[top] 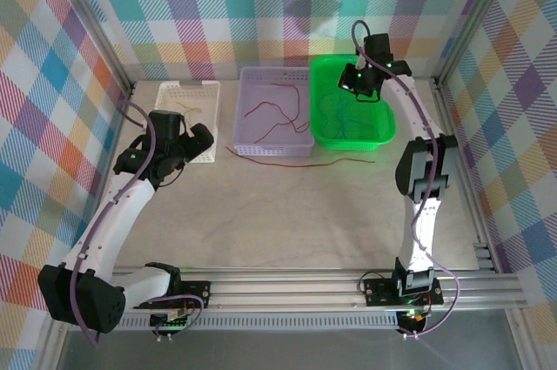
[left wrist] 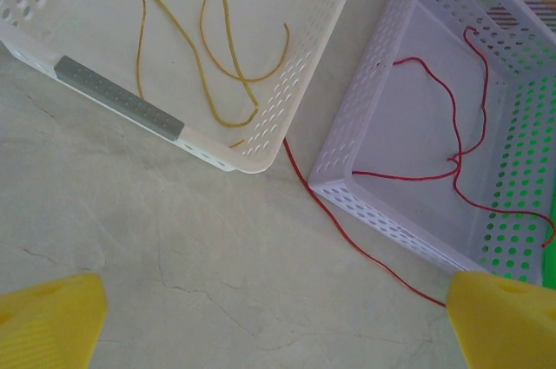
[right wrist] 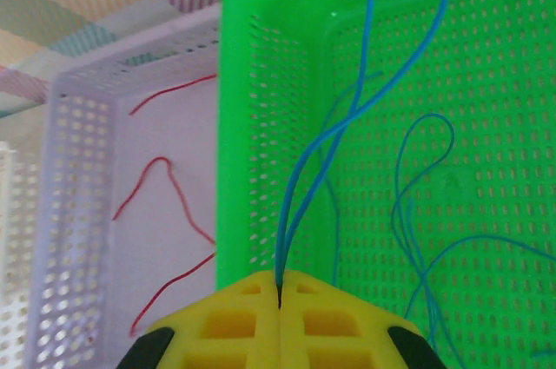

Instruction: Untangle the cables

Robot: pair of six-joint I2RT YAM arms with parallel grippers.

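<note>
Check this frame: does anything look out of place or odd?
One thin red cable lies on the beige table just in front of the lavender perforated plastic basket, outside it, while other red cables sit inside.

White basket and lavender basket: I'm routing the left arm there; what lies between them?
Left wrist view: a red cable lies on the table in the gap, running from the corner of the white basket past the front of the lavender basket.
</note>
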